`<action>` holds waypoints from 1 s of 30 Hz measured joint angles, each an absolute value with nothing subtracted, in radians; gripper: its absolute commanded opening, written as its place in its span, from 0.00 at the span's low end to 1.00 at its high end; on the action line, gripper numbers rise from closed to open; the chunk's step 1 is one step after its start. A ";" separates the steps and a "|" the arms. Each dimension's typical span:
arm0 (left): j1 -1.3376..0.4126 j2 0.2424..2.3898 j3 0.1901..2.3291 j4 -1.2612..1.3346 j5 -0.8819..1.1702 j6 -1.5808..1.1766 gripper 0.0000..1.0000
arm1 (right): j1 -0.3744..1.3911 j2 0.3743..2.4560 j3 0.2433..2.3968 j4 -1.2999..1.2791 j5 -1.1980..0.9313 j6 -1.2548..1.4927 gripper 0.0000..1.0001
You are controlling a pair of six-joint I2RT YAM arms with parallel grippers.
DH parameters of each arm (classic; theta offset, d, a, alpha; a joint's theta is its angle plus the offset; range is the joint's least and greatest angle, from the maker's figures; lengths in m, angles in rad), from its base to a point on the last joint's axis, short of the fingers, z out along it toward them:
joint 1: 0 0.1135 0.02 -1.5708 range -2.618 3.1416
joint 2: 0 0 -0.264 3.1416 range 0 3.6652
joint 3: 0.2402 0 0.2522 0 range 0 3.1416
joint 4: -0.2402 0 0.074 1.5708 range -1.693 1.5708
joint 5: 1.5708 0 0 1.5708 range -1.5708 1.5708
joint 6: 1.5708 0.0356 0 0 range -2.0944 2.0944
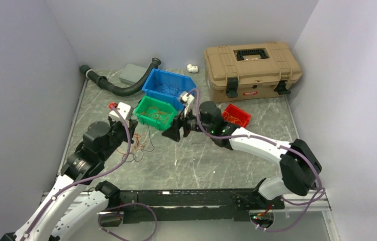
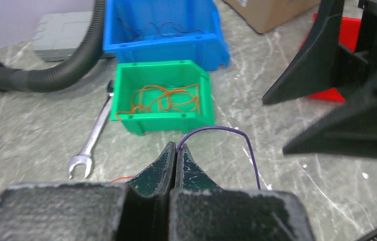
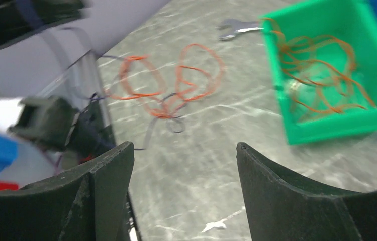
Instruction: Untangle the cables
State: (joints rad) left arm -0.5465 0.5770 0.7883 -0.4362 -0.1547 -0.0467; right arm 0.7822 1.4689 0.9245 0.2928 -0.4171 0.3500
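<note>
A loose tangle of orange and dark cables [image 3: 171, 85] lies on the table left of the green bin [image 3: 337, 120]; it also shows in the top view [image 1: 137, 144]. More orange cables [image 2: 161, 100] sit in the green bin [image 2: 141, 123], and dark ones [image 2: 161, 30] in the blue bin [image 2: 126, 47]. My left gripper [image 2: 177, 148] is shut on a thin purple cable [image 2: 226, 129] that arches to the right above the table. My right gripper [image 3: 184, 150] is open and empty, high over the table just right of the tangle, in front of the green bin [image 1: 179, 131].
A wrench [image 2: 93, 135] lies left of the green bin. A red bin [image 1: 237, 115] holds cables behind the right arm. A tan toolbox [image 1: 252, 65], a black corrugated hose [image 1: 121, 88], a grey box [image 1: 133, 74] and a white fitting [image 1: 192, 68] are at the back.
</note>
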 measured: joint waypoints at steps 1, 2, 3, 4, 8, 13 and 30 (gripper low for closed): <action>-0.546 0.593 0.798 -0.437 -0.127 -0.047 0.00 | 0.807 1.454 0.925 0.285 -0.432 0.329 0.77; -0.546 0.607 0.807 -0.437 -0.100 -0.048 0.00 | 0.833 1.439 0.925 0.285 -0.450 0.312 0.77; -0.546 0.624 0.818 -0.435 -0.064 -0.051 0.00 | 0.852 1.423 0.925 0.286 -0.462 0.300 0.76; -0.546 0.638 0.826 -0.431 -0.028 -0.057 0.00 | 0.862 1.412 0.925 0.289 -0.472 0.294 0.75; -0.546 0.681 0.842 -0.424 0.073 -0.093 0.00 | 0.875 1.386 0.925 0.328 -0.493 0.287 0.71; -0.546 0.738 0.866 -0.412 0.170 -0.133 0.00 | 0.893 1.386 0.925 0.344 -0.491 0.291 0.52; -0.549 0.783 0.886 -0.318 0.285 -0.227 0.95 | 0.897 1.276 1.025 0.099 -0.223 0.298 0.00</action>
